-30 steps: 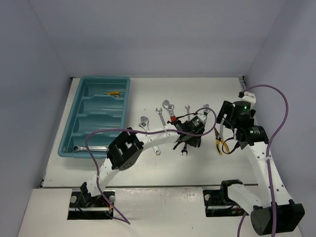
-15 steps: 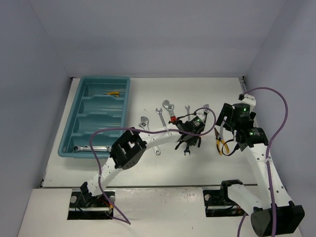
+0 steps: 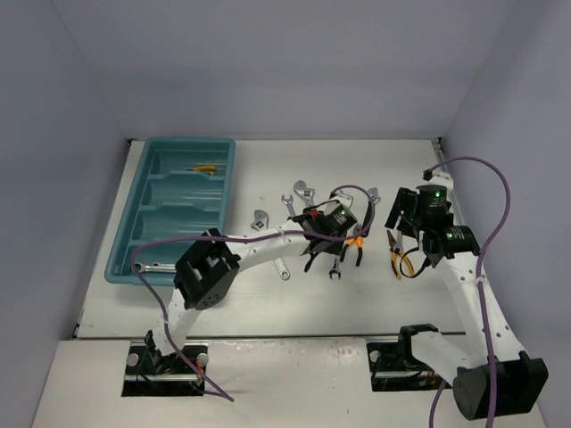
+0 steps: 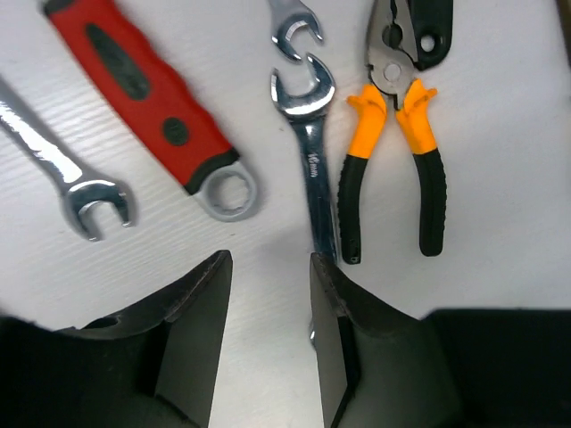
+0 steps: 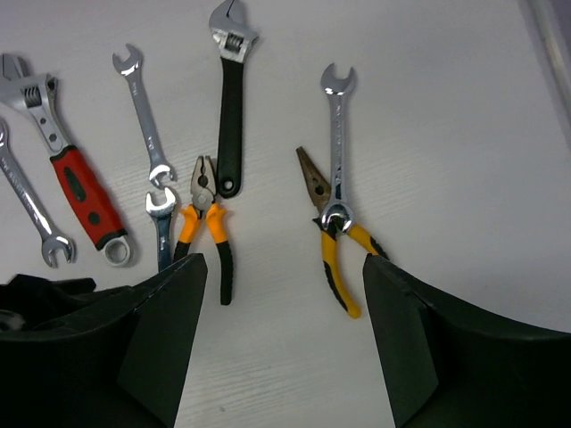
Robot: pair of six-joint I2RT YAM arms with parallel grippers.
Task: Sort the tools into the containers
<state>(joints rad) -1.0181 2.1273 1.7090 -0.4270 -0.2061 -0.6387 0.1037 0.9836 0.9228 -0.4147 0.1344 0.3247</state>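
Observation:
The teal tray [image 3: 134, 234] stands at the left with four long compartments. Several tools lie in a row mid-table. In the left wrist view I see a red-handled wrench [image 4: 143, 89], a silver combination wrench [image 4: 314, 169] and orange-black pliers [image 4: 397, 152]. My left gripper [image 4: 268, 259] is open and empty low over bare table, its right finger beside that wrench's handle end; it also shows from above [image 3: 323, 263]. My right gripper [image 5: 284, 263] is wide open and empty, high above yellow-handled pliers [image 5: 335, 241] and a silver wrench [image 5: 335, 152]; from above it sits at the right [image 3: 412, 252].
The tray holds a small yellow-handled tool [image 3: 205, 168] in the far compartment and a silver wrench [image 3: 165, 266] in the nearest. A black-handled adjustable wrench [image 5: 230, 107] and other silver wrenches [image 5: 143, 111] lie between the arms. Grey walls close in the table's far and side edges.
My left gripper has shifted left and back, uncovering the orange-black pliers. My right arm has moved only slightly. Both grippers stay open and no tool has moved.

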